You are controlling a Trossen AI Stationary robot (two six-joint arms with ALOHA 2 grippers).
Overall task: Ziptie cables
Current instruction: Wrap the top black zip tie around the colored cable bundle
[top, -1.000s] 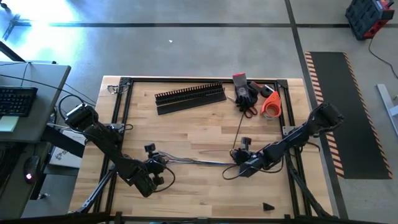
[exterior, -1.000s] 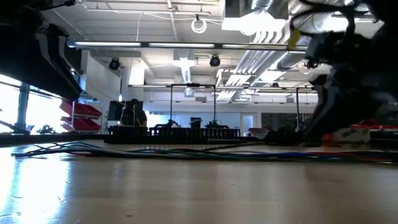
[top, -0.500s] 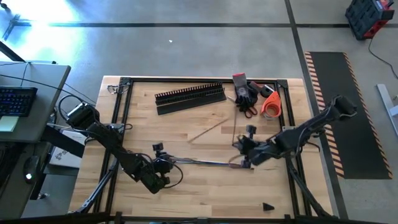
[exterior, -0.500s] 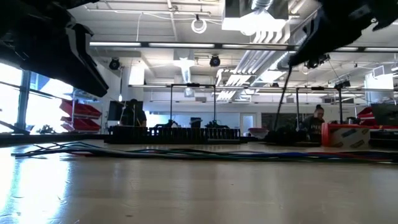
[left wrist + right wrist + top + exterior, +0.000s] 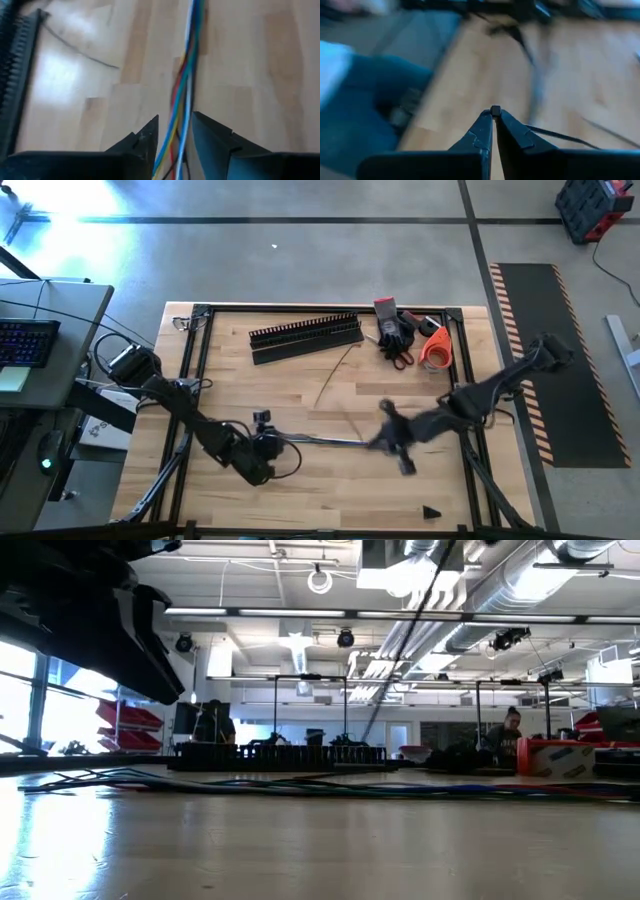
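Since a second ago, my right end effector (image 5: 493, 116) has risen off the tabletop (image 5: 330, 490) and sits clenched on a thin black zip tie (image 5: 495, 110). Left end effector (image 5: 175, 131) hovers part open over the cables (image 5: 186, 75), which lie left to right across the tabletop's middle, nearer than the slotted duct (image 5: 305, 333).

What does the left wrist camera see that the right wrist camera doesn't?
Only the left wrist view shows coloured wires running between the left pincer fingers, and the duct at the edge. Only the right wrist view shows the right pincer shut on a zip tie, its thin tail trailing off. Both show the table and the cables, blurred in the right one.
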